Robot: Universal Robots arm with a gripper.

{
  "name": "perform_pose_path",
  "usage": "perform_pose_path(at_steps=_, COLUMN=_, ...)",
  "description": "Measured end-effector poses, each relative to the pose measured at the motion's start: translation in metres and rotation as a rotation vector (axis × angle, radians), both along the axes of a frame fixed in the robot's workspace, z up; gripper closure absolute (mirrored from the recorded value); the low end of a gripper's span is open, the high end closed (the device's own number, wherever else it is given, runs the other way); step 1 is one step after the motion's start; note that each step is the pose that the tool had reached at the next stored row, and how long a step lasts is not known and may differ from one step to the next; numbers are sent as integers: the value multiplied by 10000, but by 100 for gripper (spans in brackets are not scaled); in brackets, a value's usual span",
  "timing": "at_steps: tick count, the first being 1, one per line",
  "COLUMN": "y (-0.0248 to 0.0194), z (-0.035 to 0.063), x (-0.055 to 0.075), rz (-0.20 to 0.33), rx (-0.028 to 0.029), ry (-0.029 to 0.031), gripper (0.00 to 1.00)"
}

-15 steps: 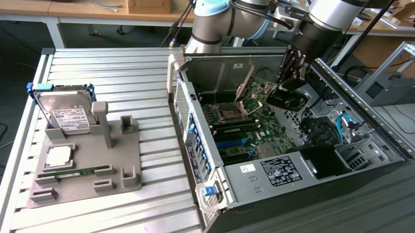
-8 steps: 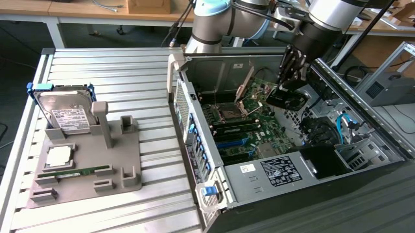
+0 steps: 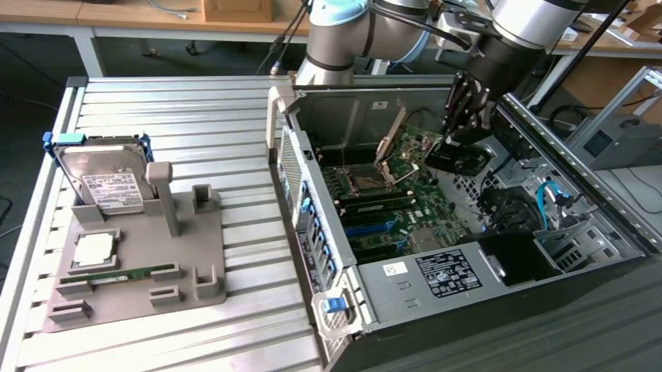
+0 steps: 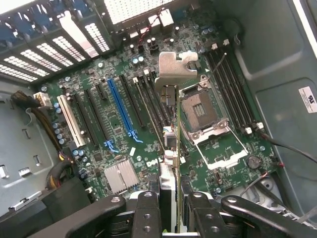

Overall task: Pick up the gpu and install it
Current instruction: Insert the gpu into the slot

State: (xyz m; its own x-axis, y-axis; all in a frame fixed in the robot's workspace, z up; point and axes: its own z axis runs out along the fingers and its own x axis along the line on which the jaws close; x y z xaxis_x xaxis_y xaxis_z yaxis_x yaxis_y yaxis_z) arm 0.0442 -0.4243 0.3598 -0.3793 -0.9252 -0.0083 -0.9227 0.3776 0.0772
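Clamped edge-on in my black part-closed gripper (image 4: 172, 201) — the thin dark gpu card (image 4: 171, 136) (silver bracket (image 4: 174, 67) outermost) — above a green motherboard (image 4: 223, 148).

So on the exterior view's left of the table (image 3: 176, 101) there's the holder (image 3: 197, 263), with the hard drive (image 3: 104, 182) standing at its far end, the CPU chip (image 3: 93, 248) lying in front of that and the RAM stick (image 3: 119, 275) nearer still; the open case (image 3: 497, 271) sits just to the exterior view's right of it. Inside the case the gripper (image 3: 460, 139) hangs over the motherboard (image 3: 404, 209) with the gpu (image 4: 171, 74) edge-on between its fingers (image 4: 147, 213); the card's over the strip between the expansion slots (image 4: 119, 109) and the CPU socket (image 4: 200, 111).
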Motion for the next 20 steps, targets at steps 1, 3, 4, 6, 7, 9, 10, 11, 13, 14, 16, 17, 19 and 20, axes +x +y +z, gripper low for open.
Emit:
perform_pose_path(at_steps=1, y=0, z=0, x=0, rz=44, rx=0, ry=0, gripper=73)
perform_pose_path(at_steps=3, y=0, z=0, x=0, rz=139, rx=0, ry=0, gripper=73)
perform_pose_path(at_steps=4, y=0, z=0, x=0, rz=188, rx=0, ry=0, gripper=73)
perform_pose_path(at_steps=6, y=0, z=0, x=0, rz=292, rx=0, ry=0, gripper=73)
perform_pose_path(at_steps=7, y=0, z=0, x=0, rz=340, rx=-1, ry=0, gripper=73)
perform_pose_path(at_steps=9, y=0, z=0, x=0, rz=456, rx=0, ry=0, gripper=73)
perform_pose_path(at_steps=10, y=0, z=0, x=0, rz=504, rx=0, ry=0, gripper=73)
perform_pose_path(at_steps=11, y=0, z=0, x=0, rz=551, rx=0, ry=0, gripper=73)
perform_pose_path(at_steps=13, y=0, z=0, x=0, rz=641, rx=0, ry=0, gripper=73)
perform_pose_path(at_steps=14, y=0, z=0, x=0, rz=695, rx=0, ry=0, gripper=73)
perform_pose_path(at_steps=16, y=0, z=0, x=0, rz=787, rx=-1, ry=0, gripper=73)
perform_pose_path(at_steps=17, y=0, z=0, x=0, rz=836, rx=0, ry=0, gripper=73)
perform_pose_path(at_steps=19, y=0, z=0, x=0, rz=933, rx=0, ry=0, gripper=73)
perform_pose_path(at_steps=20, y=0, z=0, x=0, rz=981, rx=0, ry=0, gripper=73)
